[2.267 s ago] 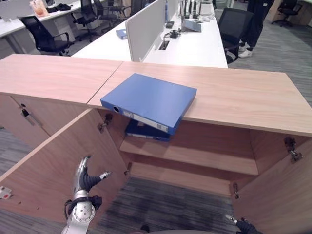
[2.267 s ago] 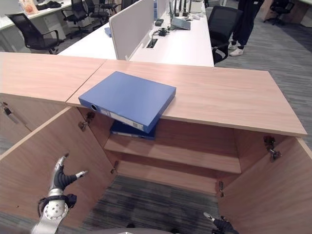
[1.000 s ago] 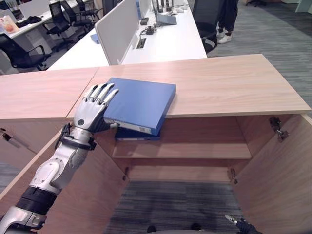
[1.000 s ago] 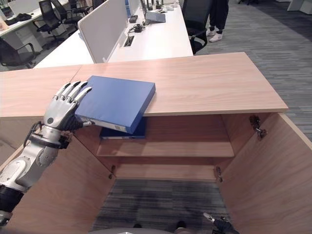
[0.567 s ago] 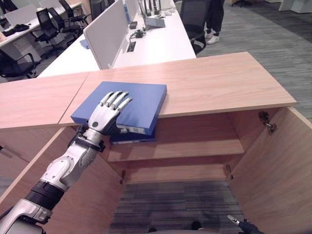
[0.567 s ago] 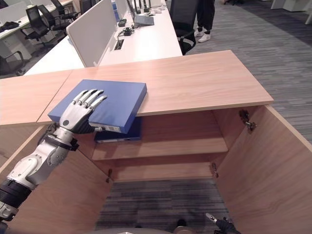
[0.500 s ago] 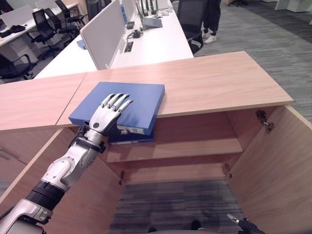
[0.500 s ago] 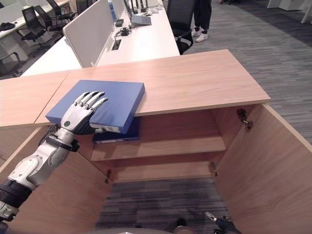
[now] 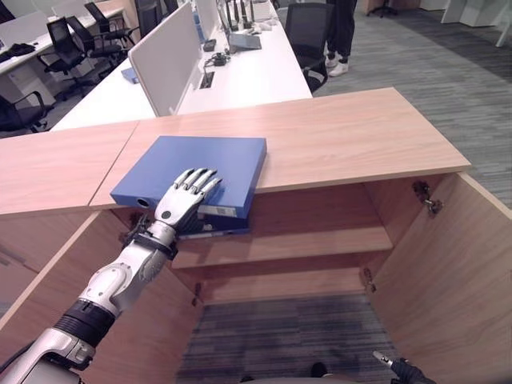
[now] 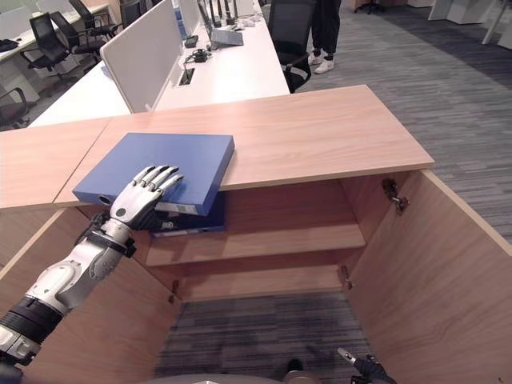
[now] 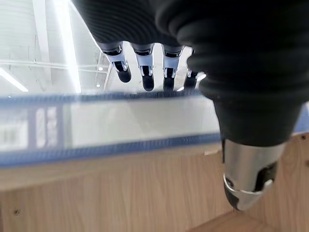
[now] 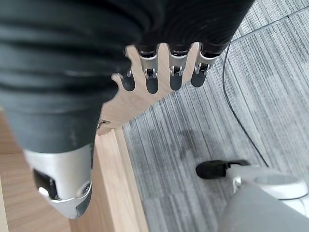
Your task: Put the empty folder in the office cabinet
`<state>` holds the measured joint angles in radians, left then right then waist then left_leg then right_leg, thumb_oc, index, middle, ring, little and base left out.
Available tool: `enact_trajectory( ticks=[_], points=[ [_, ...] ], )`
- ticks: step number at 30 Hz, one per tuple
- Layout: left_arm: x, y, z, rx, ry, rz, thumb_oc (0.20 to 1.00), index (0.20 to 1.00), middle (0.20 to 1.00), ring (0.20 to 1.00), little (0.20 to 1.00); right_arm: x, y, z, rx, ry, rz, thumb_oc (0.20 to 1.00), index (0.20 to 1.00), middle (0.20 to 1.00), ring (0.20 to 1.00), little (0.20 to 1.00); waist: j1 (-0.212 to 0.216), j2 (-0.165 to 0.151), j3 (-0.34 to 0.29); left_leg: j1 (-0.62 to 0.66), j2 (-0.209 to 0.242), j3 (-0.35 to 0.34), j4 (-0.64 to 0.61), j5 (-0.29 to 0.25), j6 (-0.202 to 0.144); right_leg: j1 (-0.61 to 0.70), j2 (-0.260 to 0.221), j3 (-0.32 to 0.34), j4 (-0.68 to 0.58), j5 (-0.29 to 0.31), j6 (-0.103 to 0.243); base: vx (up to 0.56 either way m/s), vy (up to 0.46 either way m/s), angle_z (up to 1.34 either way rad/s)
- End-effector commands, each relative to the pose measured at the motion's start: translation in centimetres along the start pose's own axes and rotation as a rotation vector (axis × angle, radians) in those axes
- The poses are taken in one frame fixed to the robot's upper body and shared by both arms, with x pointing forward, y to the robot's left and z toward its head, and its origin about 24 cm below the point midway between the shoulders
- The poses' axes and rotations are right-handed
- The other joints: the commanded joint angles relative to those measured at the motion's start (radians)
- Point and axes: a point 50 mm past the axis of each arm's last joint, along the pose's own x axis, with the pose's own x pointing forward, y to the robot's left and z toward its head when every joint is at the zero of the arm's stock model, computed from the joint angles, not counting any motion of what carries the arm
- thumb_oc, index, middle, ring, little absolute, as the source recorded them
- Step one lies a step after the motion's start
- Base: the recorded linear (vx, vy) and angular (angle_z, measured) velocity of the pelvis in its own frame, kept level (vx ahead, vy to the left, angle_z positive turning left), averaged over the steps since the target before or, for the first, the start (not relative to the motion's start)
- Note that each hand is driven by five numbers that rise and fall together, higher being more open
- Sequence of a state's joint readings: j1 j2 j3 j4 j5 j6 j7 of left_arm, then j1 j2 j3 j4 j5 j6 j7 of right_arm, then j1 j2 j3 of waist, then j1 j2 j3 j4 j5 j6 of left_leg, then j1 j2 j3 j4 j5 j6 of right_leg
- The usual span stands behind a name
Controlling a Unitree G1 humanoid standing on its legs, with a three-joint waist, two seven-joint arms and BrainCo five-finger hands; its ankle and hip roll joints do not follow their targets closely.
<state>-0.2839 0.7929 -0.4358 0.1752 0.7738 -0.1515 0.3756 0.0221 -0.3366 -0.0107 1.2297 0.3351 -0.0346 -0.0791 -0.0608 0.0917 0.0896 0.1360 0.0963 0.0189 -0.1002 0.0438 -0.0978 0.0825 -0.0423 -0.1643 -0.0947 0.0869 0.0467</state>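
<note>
A blue folder [image 9: 204,160] lies flat on the wooden cabinet top [image 9: 352,136], its labelled spine [image 11: 96,125] overhanging the front edge. My left hand [image 9: 184,198] rests on the folder's front part with its fingers [image 11: 145,67] straight across the cover. The thumb [image 11: 248,179] hangs below the spine. A second blue folder [image 9: 216,230] lies on the cabinet's upper shelf right beneath. My right hand [image 12: 151,77] hangs low over the carpet with relaxed fingers, holding nothing; it also shows in the left eye view [image 9: 400,370].
Both cabinet doors stand open, the left door [image 9: 48,280] and the right door [image 9: 456,264]. The wooden shelf [image 9: 304,240] runs across the inside. Behind stand white desks [image 9: 256,72], office chairs [image 9: 308,24] and a person [image 9: 342,32].
My left hand rose from beside the left door, landed on the folder and has drawn back toward its spine. The camera's view has shifted. The right hand stayed low.
</note>
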Motion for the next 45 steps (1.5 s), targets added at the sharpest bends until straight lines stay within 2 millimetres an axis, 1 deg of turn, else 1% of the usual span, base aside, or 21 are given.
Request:
enact_trajectory(
  ticks=[1,7,8,9,10,12,23,26,30,31,34,35,37,38,39,40,41,42,43,45],
  points=[
    [3.2,3.2,-1.0,0.114,-0.015,0.111,1.000,1.000,1.000,1.000,1.000,0.3,0.1,1.5,0.060,-0.025,-0.020,1.000,1.000,1.000,1.000,1.000,-0.008,-0.035,0.024,0.047,0.047,0.007,0.013,-0.107,-0.055,0.071,-0.094,-0.013,0.011,-0.122,0.130,0.00,0.000,0.00],
    [3.6,2.8,-1.3,0.131,0.001,0.094,1.000,1.000,1.000,1.000,1.000,0.3,0.1,1.7,0.053,-0.028,-0.021,1.000,1.000,1.000,1.000,1.000,-0.012,-0.038,0.021,0.048,0.047,0.011,0.013,-0.107,-0.054,0.070,-0.094,-0.013,0.011,-0.121,0.130,0.00,0.000,0.00],
    [3.6,2.8,-1.4,0.135,0.006,0.091,0.937,0.937,0.937,0.937,0.937,0.3,0.1,1.8,0.052,-0.032,-0.020,1.000,1.000,1.000,1.000,1.000,-0.013,-0.038,0.021,0.048,0.048,0.012,0.013,-0.107,-0.054,0.071,-0.094,-0.013,0.011,-0.121,0.130,0.00,0.000,0.00],
    [3.6,2.7,-1.5,0.136,0.014,0.088,0.300,0.300,0.300,0.300,0.300,0.3,0.1,1.9,0.051,-0.034,-0.020,1.000,1.000,1.000,1.000,1.000,-0.014,-0.038,0.020,0.049,0.049,0.015,0.013,-0.107,-0.055,0.071,-0.094,-0.013,0.011,-0.121,0.130,0.00,0.000,0.00],
    [3.6,2.6,-1.6,0.131,0.025,0.087,0.200,0.200,0.200,0.200,0.200,0.3,0.1,2.0,0.052,-0.037,-0.019,1.000,1.000,1.000,1.000,1.000,-0.014,-0.039,0.020,0.049,0.049,0.015,0.013,-0.107,-0.055,0.071,-0.093,-0.012,0.010,-0.120,0.130,0.00,0.000,0.00],
    [3.6,2.4,-1.9,0.117,0.048,0.086,0.200,0.200,0.200,0.200,0.200,0.3,0.2,2.0,0.050,-0.039,-0.017,1.000,1.000,1.000,1.000,1.000,-0.014,-0.040,0.021,0.050,0.048,0.017,0.013,-0.107,-0.054,0.072,-0.093,-0.010,0.011,-0.120,0.129,0.00,0.000,0.00],
    [3.3,2.3,-2.4,0.087,0.106,0.127,0.200,0.200,0.200,0.200,0.200,0.3,0.5,1.7,0.071,-0.032,-0.014,1.000,1.000,1.000,1.000,1.000,-0.015,-0.044,0.018,0.050,0.048,0.020,0.013,-0.107,-0.055,0.075,-0.094,-0.010,0.009,-0.122,0.129,0.00,0.003,-0.01],
    [3.3,2.8,-2.4,0.076,0.116,0.159,0.200,0.200,0.200,0.200,0.200,0.3,0.7,1.5,0.090,-0.028,-0.012,1.000,1.000,1.000,1.000,1.000,-0.014,-0.044,0.016,0.050,0.048,0.020,0.013,-0.106,-0.056,0.077,-0.096,-0.013,0.009,-0.122,0.129,0.00,0.000,0.00],
    [3.7,4.3,-2.4,0.056,0.122,0.243,0.200,0.200,0.200,0.200,0.200,0.3,0.8,1.4,0.131,-0.021,-0.015,1.000,1.000,1.000,1.000,1.000,-0.012,-0.045,0.014,0.048,0.045,0.015,0.013,-0.105,-0.056,0.079,-0.096,-0.013,0.008,-0.123,0.129,0.00,0.000,0.00],
    [3.8,4.8,-2.4,0.052,0.119,0.274,0.200,0.200,0.200,0.200,0.200,0.3,0.8,1.3,0.145,-0.018,-0.017,1.000,1.000,1.000,1.000,1.000,-0.010,-0.045,0.013,0.047,0.044,0.013,0.013,-0.105,-0.056,0.080,-0.097,-0.013,0.008,-0.124,0.128,0.00,0.000,0.00],
    [4.0,7.6,-2.4,0.008,0.122,0.412,0.200,0.200,0.200,0.200,0.200,0.3,1.1,1.3,0.175,-0.017,-0.009,1.000,1.000,1.000,1.000,1.000,-0.002,-0.047,0.010,0.048,0.044,0.009,0.013,-0.106,-0.056,0.083,-0.098,-0.016,0.008,-0.126,0.126,0.00,-0.012,0.02],
    [4.0,9.1,-2.4,-0.023,0.119,0.483,0.200,0.200,0.200,0.200,0.200,0.3,1.3,1.5,0.181,-0.022,-0.002,1.000,1.000,1.000,1.000,1.000,0.001,-0.047,0.010,0.047,0.043,0.007,0.013,-0.105,-0.057,0.083,-0.098,-0.017,0.008,-0.126,0.125,0.00,-0.019,0.03],
    [4.0,11.5,-2.3,-0.082,0.111,0.604,0.200,0.200,0.200,0.200,0.200,0.3,1.6,1.7,0.185,-0.029,0.008,1.000,1.000,1.000,1.000,1.000,0.007,-0.048,0.010,0.045,0.043,0.002,0.013,-0.104,-0.057,0.083,-0.099,-0.022,0.008,-0.126,0.124,-0.01,-0.015,0.02],
    [3.7,13.9,-2.4,-0.161,0.098,0.733,0.200,0.200,0.200,0.200,0.200,0.3,1.9,1.9,0.185,-0.037,0.024,1.000,1.000,1.000,1.000,1.000,0.015,-0.048,0.009,0.042,0.041,-0.002,0.013,-0.102,-0.058,0.083,-0.099,-0.024,0.007,-0.125,0.123,-0.01,-0.027,0.03],
    [3.6,14.0,-2.4,-0.163,0.101,0.734,0.200,0.200,0.200,0.200,0.200,0.3,1.9,2.0,0.183,-0.039,0.024,1.000,1.000,1.000,1.000,1.000,0.013,-0.047,0.010,0.042,0.041,-0.002,0.013,-0.102,-0.058,0.083,-0.099,-0.024,0.008,-0.126,0.123,-0.01,-0.031,0.04],
    [3.2,15.9,-2.3,-0.210,0.074,0.831,0.200,0.200,0.200,0.200,0.200,0.3,2.3,2.1,0.184,-0.046,0.040,1.000,1.000,1.000,1.000,1.000,0.022,-0.046,0.009,0.041,0.040,-0.004,0.013,-0.101,-0.058,0.085,-0.100,-0.027,0.007,-0.126,0.122,0.00,0.000,0.00],
    [2.8,16.9,-2.4,-0.231,0.063,0.881,0.200,0.200,0.200,0.200,0.200,0.3,2.5,2.2,0.181,-0.051,0.050,1.000,1.000,1.000,1.000,1.000,0.024,-0.045,0.009,0.040,0.040,-0.005,0.013,-0.100,-0.058,0.086,-0.100,-0.029,0.007,-0.127,0.122,-0.01,-0.026,0.03],
    [2.5,17.7,-2.3,-0.252,0.049,0.919,0.200,0.200,0.200,0.200,0.200,0.2,2.6,2.4,0.179,-0.059,0.060,1.000,1.000,1.000,1.000,1.000,0.026,-0.043,0.009,0.039,0.039,-0.006,0.013,-0.099,-0.058,0.086,-0.100,-0.030,0.007,-0.127,0.122,-0.01,-0.013,0.06],
    [2.4,17.8,-2.3,-0.253,0.050,0.919,0.200,0.200,0.200,0.200,0.200,0.3,2.6,2.5,0.178,-0.060,0.060,1.000,1.000,1.000,1.000,1.000,0.025,-0.043,0.010,0.039,0.039,-0.006,0.013,-0.098,-0.058,0.086,-0.100,-0.030,0.007,-0.127,0.122,-0.01,-0.015,0.09],
    [1.7,19.2,-2.3,-0.314,0.015,0.981,0.200,0.200,0.200,0.200,0.200,0.2,3.0,2.7,0.165,-0.070,0.082,1.000,1.000,1.000,1.000,1.000,0.030,-0.040,0.009,0.037,0.038,-0.009,0.013,-0.096,-0.058,0.086,-0.101,-0.032,0.007,-0.128,0.121,-0.01,-0.021,0.09]
  ],
)
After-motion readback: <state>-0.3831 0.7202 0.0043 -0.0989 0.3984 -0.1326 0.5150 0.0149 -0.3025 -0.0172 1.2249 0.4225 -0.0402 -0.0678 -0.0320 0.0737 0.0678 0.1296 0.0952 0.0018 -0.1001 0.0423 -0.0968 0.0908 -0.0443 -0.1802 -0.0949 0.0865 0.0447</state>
